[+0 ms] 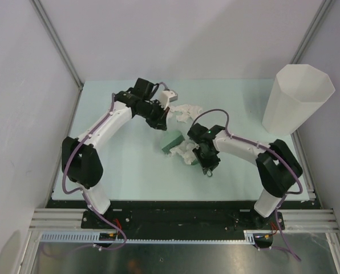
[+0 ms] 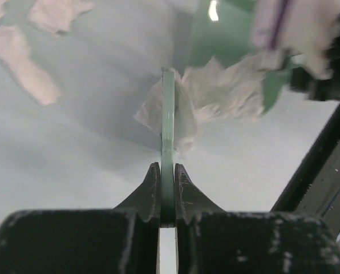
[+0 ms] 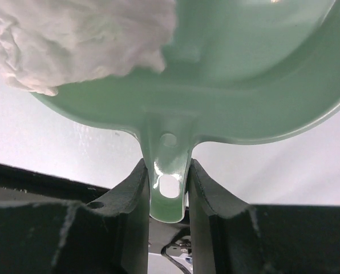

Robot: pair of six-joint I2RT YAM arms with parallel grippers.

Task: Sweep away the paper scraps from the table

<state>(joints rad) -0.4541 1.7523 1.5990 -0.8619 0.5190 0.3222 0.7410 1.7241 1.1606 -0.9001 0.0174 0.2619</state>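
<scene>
Smooth mint table (image 1: 130, 171), crumpled white paper scraps (image 1: 184, 149), glossy green dustpan (image 3: 244, 85)

**My robot test booth**

This is a lab work cell, not a home or a kitchen. My two arms, left (image 1: 101, 128) and right (image 1: 244, 147), are bolted to a black rail (image 1: 181, 217) at 6 o'clock in the top view. Plain grey walls (image 1: 21, 85) stand at 9, 12 and 3 o'clock around the pale green table (image 1: 130, 171). Bare metal bars (image 1: 56, 40) hold the walls up. Purple cables (image 1: 65, 171) run along my arms. Silver framing (image 1: 175, 238) lies just under the rail. A tall white bin (image 1: 298, 100) stands at 2 o'clock.
</scene>
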